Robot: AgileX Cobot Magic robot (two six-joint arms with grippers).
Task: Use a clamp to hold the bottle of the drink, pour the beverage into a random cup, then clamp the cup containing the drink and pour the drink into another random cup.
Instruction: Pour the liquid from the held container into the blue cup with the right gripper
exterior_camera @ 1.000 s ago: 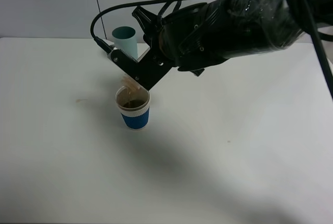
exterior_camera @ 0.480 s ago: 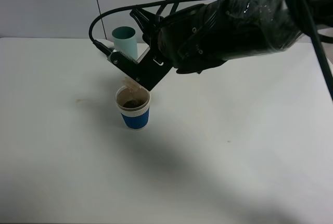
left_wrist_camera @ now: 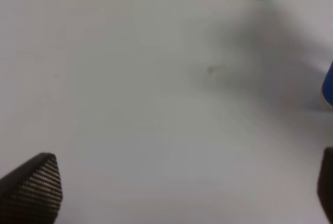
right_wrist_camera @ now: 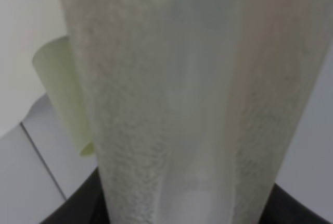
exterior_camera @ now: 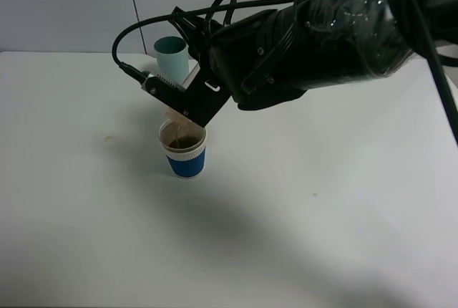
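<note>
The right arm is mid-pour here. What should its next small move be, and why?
Probably tip the bottle slightly steeper, directly over the blue cup: the right gripper holds it mouth-down above the rim, beverage already sits in the cup, and only a thin stream seems to fall.

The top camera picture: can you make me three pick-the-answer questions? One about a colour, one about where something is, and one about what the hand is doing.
1. What colour is the back cup?
A red
B teal
C yellow

2. Where is the bottle?
A above the blue cup
B inside the back cup
C lying flat, far from both cups

3. What is the right hand doing?
A hanging open
B gripping the bottle
C gripping the blue cup

Answers:
1 B, it looks blue-green.
2 A, it is tipped over the blue cup, which has brown drink in it.
3 B, it is closed around the bottle.
</note>
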